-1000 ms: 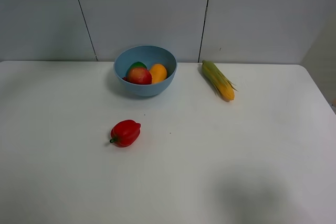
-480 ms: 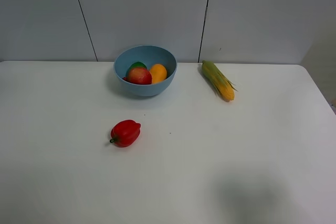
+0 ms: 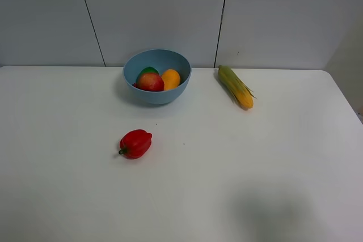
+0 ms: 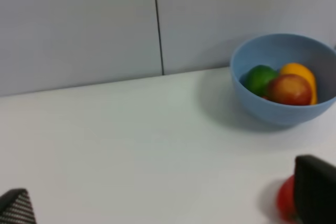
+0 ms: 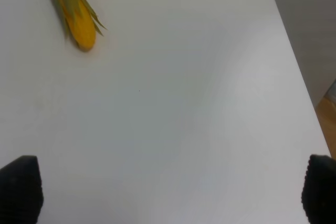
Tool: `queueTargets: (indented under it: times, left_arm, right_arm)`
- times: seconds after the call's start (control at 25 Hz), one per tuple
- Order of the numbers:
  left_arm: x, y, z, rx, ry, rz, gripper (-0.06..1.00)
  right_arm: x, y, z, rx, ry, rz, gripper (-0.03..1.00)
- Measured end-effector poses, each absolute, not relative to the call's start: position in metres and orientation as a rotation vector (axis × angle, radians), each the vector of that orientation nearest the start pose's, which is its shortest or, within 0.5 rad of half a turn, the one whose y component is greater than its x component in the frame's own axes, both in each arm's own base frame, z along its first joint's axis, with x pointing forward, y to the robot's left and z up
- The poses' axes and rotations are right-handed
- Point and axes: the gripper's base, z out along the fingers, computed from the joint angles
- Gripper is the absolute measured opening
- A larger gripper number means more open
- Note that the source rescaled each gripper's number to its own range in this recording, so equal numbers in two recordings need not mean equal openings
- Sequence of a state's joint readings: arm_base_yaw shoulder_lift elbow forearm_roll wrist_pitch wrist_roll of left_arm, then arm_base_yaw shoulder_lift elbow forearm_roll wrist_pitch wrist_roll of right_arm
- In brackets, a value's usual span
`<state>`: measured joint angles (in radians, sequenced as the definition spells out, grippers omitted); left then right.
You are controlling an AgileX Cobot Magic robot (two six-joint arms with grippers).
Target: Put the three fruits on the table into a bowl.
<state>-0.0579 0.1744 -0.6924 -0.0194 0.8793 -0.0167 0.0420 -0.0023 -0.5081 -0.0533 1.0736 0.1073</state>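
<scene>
All three fruits sit inside the round light-blue glossy bowl (image 3: pixel 156 76): oval orange-yellow mango (image 3: pixel 171 78), round glossy green lime-like fruit (image 3: pixel 148 71), round red-yellow pomegranate (image 3: pixel 150 81). In the high view the pomegranate is in front, the mango just beside it on the right, touching or nearly so, and the green fruit is half hidden behind the pomegranate. The bowl stands on the large flat white tabletop (image 3: pixel 272 162), near its far edge by the grey panelled wall (image 3: pixel 170 9).

Left gripper (image 4: pixel 168 211): fingers spread wide, only two dark fingertips (image 4: pixel 315 195) show at the frame corners, nothing between them. Bare table lies between the fingers. The bowl (image 4: pixel 286 80) is well ahead of them and off toward the finger that shows larger; lime-like fruit (image 4: pixel 259 79), pomegranate (image 4: pixel 291 89) and mango (image 4: pixel 299 73) are visible in it. The red bell pepper (image 4: pixel 284 200) is partly hidden behind that same finger (touching or just behind it, cannot tell).

Right gripper (image 5: pixel 170 187): fingers also spread wide, one dark fingertip (image 5: pixel 21 187) at each side of the frame, holding nothing. Only white tabletop (image 5: pixel 184 103) between them. The yellow corn cob with green husk (image 5: pixel 74 10) lies well ahead of the fingers, on the side of the marked one, flat on the table.

High view: neither arm shows. The red bell pepper (image 3: pixel 135 143) is in front of the bowl, well apart from it, with its green stem pointing left. The corn cob (image 3: pixel 236 86) lies right of the bowl, apart from it, angled with its yellow tip toward the near right.
</scene>
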Motion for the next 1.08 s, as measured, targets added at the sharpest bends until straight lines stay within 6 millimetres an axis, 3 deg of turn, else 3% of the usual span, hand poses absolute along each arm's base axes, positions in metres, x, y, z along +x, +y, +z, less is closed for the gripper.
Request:
queueTargets:
  times: [0.04,0.12,0.4,1.08]
  left_arm:
    - [-0.004,-0.001,0.335,0.034,1.797,-0.078,0.97]
    - [-0.013,-0.001,0.317,0.032,1.81,-0.079,0.97]
    - [-0.001,0.0,0.285,0.028,2.081,-0.049,0.97]
    - [0.003,0.001,0.28,0.028,2.086,-0.036,0.97]
  right_arm:
    - [-0.007,-0.005,0.279,0.07,2.045,0.029,1.0]
    - [-0.007,-0.005,0.279,0.07,2.045,0.029,1.0]
    - [-0.007,-0.005,0.279,0.07,2.045,0.029,1.0]
    - [-0.007,-0.005,0.279,0.07,2.045,0.029,1.0]
